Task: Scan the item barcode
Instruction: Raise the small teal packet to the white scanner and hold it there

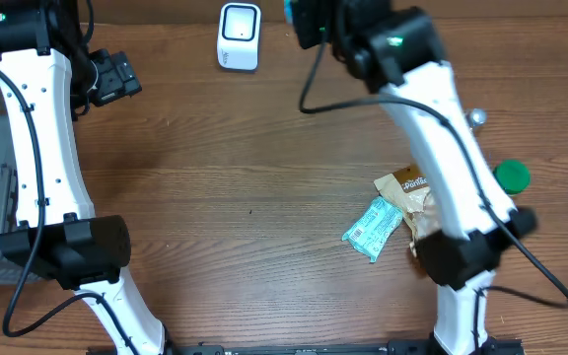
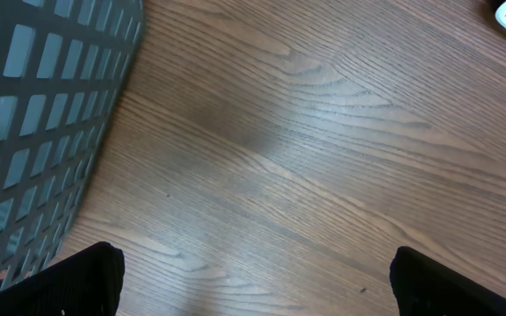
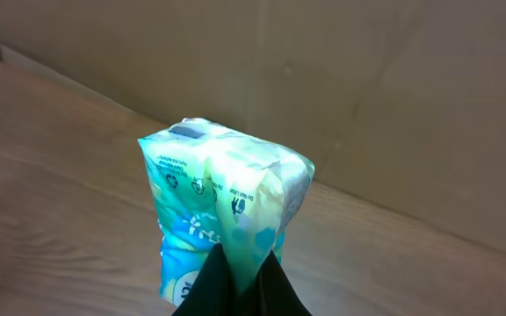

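Currently held: a teal packet (image 3: 218, 202), pinched by a thin fold of its film in the right gripper (image 3: 240, 268), whose jaws are pressed together on it.
Where it is: raised over the far side of the desk (image 1: 264, 148), near the white scanner (image 1: 238, 36) and to its right.
Left gripper (image 2: 255, 285): spread wide, holding nothing, hovering over bare wood beside the mesh basket (image 2: 33, 105).
Risk, grip: only an edge of film is caught, so a quick turn of the wrist could let the packet swing or slip out.
Risk, reading: no barcode shows in the wrist view, and I cannot tell which face carries it. Glossy, crinkled film may glare or fold across the code and spoil the read.
Risk, aim: the packet sits off to the scanner's side and likely needs bringing before its window.
Surface: dark wood grain, mostly bare. A brown wrapper (image 1: 407, 187), a teal-and-white wrapper (image 1: 373, 229) and a green lid (image 1: 511, 176) lie near the right arm's base.
Room: a plain beige wall panel (image 3: 367, 88) rises behind the desk.
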`<state>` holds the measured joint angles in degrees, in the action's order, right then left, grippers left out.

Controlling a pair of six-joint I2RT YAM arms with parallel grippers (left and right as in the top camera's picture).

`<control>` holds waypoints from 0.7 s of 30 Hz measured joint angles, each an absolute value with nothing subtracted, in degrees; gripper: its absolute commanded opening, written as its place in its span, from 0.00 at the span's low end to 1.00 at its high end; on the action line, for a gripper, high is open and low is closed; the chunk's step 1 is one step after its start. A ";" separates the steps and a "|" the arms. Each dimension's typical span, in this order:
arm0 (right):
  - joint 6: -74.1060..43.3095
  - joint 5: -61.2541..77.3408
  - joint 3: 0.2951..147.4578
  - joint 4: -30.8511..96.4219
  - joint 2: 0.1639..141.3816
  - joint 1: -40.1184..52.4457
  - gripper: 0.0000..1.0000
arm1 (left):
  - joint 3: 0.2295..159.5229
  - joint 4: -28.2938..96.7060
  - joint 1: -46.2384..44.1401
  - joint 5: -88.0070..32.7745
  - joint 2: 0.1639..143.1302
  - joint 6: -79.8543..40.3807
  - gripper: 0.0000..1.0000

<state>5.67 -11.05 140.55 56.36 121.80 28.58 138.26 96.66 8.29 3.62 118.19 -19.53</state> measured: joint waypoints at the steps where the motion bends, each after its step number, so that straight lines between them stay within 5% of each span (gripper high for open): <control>1: 6.94 -11.60 140.55 54.70 123.63 28.84 0.04 | 138.26 96.66 8.29 3.62 118.19 -19.53 1.00; 21: 40.05 -13.23 140.11 25.28 145.93 29.71 0.04 | 138.26 96.68 8.29 3.64 118.19 -19.53 1.00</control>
<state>40.05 -13.23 140.11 25.28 145.93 29.71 138.26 96.68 8.29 3.64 118.19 -19.53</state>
